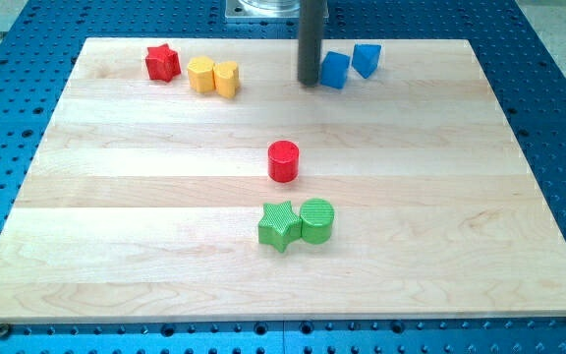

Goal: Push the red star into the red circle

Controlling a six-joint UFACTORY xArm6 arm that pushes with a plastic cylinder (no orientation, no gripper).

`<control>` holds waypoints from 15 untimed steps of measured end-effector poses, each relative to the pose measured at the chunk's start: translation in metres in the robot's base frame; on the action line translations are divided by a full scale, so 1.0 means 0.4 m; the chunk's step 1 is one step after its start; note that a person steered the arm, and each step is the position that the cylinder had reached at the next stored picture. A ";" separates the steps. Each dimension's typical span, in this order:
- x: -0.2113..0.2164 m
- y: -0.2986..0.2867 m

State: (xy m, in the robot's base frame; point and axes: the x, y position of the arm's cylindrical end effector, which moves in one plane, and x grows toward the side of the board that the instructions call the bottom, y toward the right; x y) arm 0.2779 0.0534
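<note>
a: where's my tip [310,82]?
b: bare rod, grips nothing, touching the blue cube [334,70]. red star [162,62] sits at eleven o'clock, red circle [283,160] centre.
a: step?
b: approach; get behind the star, shove toward four o'clock.

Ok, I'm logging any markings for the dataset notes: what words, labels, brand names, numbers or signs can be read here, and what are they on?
None: no readable text anywhere in the camera view.
The blocks, such as the red star and red circle, show plain or ribbed faces only.
The wooden board, my tip and the perforated blue table carry no markings.
</note>
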 end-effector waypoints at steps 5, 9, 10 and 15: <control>-0.133 -0.225; -0.009 -0.354; -0.022 -0.419; 0.088 -0.756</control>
State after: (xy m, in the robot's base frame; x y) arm 0.3130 -0.2490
